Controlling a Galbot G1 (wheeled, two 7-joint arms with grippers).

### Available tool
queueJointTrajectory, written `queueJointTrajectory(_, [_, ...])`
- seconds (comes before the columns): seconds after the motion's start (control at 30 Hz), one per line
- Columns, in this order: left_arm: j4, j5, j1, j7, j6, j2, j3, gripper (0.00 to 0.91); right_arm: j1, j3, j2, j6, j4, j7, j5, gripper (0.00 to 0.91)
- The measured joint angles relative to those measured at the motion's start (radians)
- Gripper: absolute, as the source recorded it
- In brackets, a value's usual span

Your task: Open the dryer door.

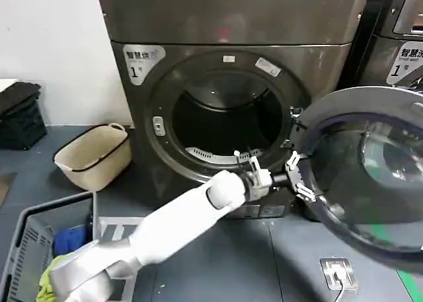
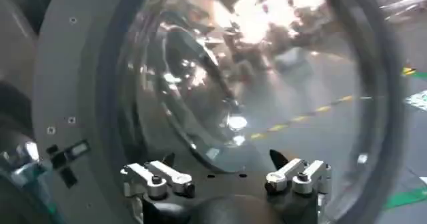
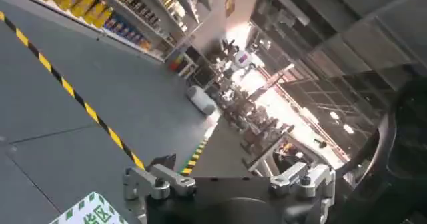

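The dryer [image 1: 231, 24], dark bronze-grey with a "1" sticker, stands ahead, its round drum mouth [image 1: 225, 117] uncovered. The dryer door [image 1: 370, 176] is swung far out to the right, with its grey inner face and clear bowl [image 2: 253, 79] turned toward me. My left arm reaches across from the lower left. My left gripper [image 1: 295, 175] is open at the door's near rim, its fingertips [image 2: 168, 162] spread close to the grey inner face with nothing between them. My right gripper [image 3: 227, 169] is open and empty, facing grey floor and distant shelves.
A beige basket [image 1: 92, 153] sits on the floor left of the dryer. A grey crate [image 1: 33, 249] with clothes is at the lower left and a black crate [image 1: 20, 117] farther left. A second machine [image 1: 396, 31] stands at the right. A metal floor socket [image 1: 338, 272] lies below the door.
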Motion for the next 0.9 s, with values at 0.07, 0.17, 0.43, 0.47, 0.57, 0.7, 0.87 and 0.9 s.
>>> queueJointTrajectory(0.07, [0.023,0.001,-0.014,-0.005,0.000,-0.018,0.002,0.907,0.000,0.000,0.002,0.000,0.002,0.000,0.000,0.907])
queueJointTrajectory(0.17, [0.049,0.003,-0.026,-0.009,0.001,-0.039,0.006,0.907,0.001,-0.001,0.005,0.000,0.009,0.000,0.001,0.907])
queueJointTrajectory(0.43, [0.063,0.001,-0.030,-0.006,0.003,-0.048,0.008,0.907,0.004,-0.009,0.011,-0.002,0.022,-0.003,0.006,0.907])
queueJointTrajectory(0.47, [0.063,0.001,-0.030,-0.005,0.003,-0.048,0.008,0.907,0.005,-0.009,0.011,-0.002,0.022,-0.003,0.006,0.907])
queueJointTrajectory(0.57, [0.065,-0.001,-0.031,-0.003,0.003,-0.049,0.008,0.907,0.006,-0.011,0.011,-0.003,0.025,-0.003,0.006,0.907])
queueJointTrajectory(0.7, [0.064,-0.002,-0.031,0.000,0.000,-0.053,0.007,0.907,0.006,-0.012,0.011,-0.003,0.025,-0.006,0.008,0.907])
queueJointTrajectory(0.87, [0.066,-0.003,-0.031,0.000,0.003,-0.055,0.007,0.907,0.006,-0.012,0.011,-0.004,0.025,-0.009,0.009,0.907])
queueJointTrajectory(0.9, [0.067,-0.003,-0.031,0.000,0.003,-0.055,0.007,0.907,0.006,-0.012,0.011,-0.004,0.025,-0.010,0.009,0.907])
